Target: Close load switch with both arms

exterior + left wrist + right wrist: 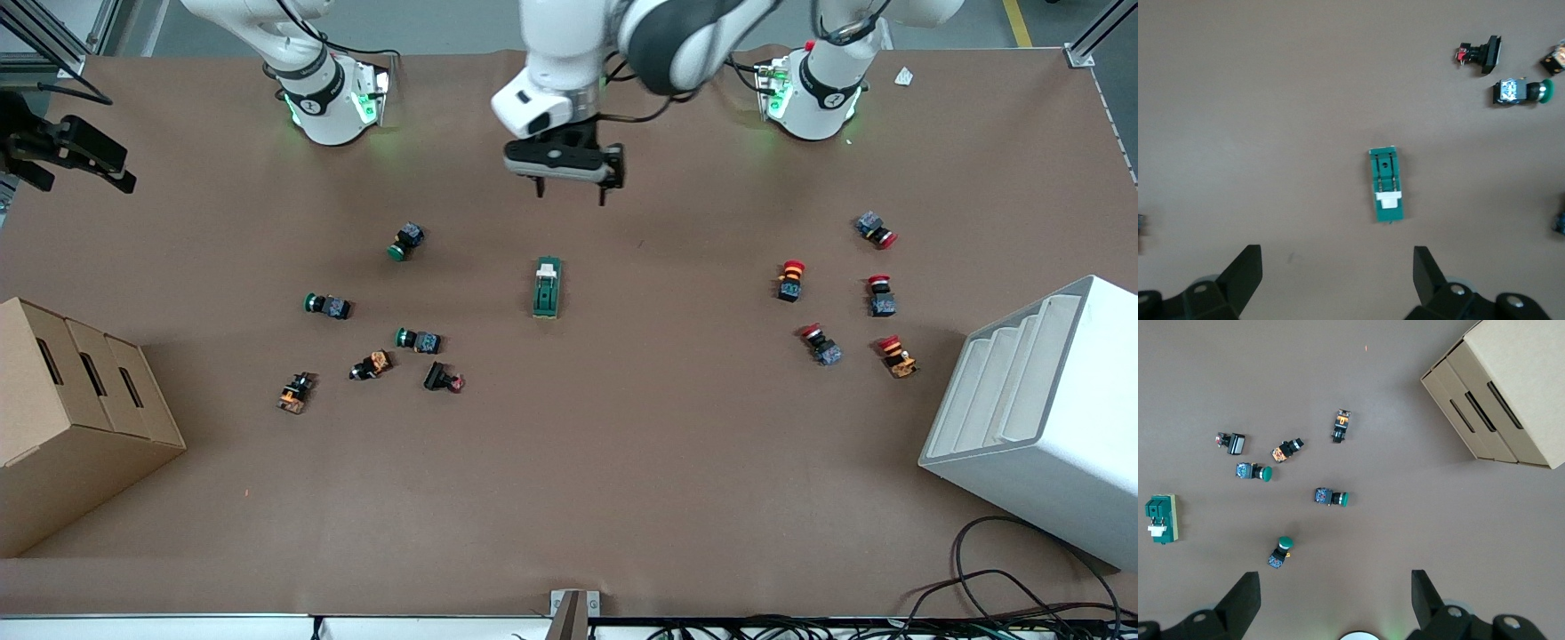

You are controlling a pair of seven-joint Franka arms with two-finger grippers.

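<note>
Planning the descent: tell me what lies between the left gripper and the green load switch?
Nothing: only bare brown table between the open left gripper and the green rectangular load switch, front view.

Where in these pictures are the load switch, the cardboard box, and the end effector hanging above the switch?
load switch [547, 287]: front view, on the middle of its green body.
cardboard box [53, 427]: front view, on its side wall.
left end effector [569, 188]: front view, midway between its open fingertips, above the table.

Brown table [622, 462] throughout. At frame centre, load switch [548, 287]: dark green body, white toggle piece at its upper end. Centre-left: green-capped pushbuttons [407, 241], orange-bodied ones [296, 392]. Right: red-capped pushbuttons [790, 280]. Lower left, tan cardboard box [71, 418]; lower right, white stepped bin [1040, 418]. Arms white with black bands, bases lit green [356, 105].
</note>
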